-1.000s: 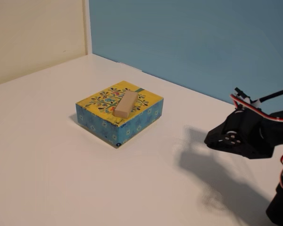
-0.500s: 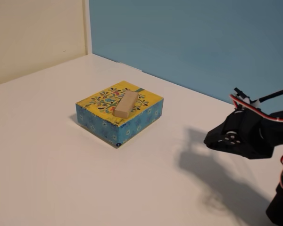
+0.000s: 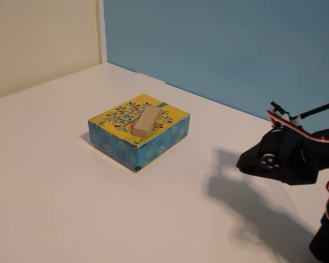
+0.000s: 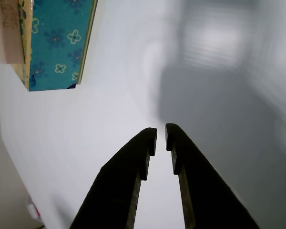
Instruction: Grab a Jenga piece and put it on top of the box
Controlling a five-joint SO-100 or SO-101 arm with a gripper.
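Pale wood, light and stiff: your Jenga piece (image 3: 147,121) lies on the box (image 3: 170,131), left of frame centre. Pinch its long sides. Your gripper (image 4: 160,135) is nearly closed, empty.

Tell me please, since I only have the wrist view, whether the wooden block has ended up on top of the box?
Observer: Yes. In the fixed view the block lies flat on the yellow top of the box.
Operator: Does it hang over an edge?
Observer: No, it lies diagonally, within the top.
Operator: Where is the gripper relative to the box?
Observer: The gripper is empty, its fingers almost together, and the arm is well to the right of the box in the fixed view, clear of it.
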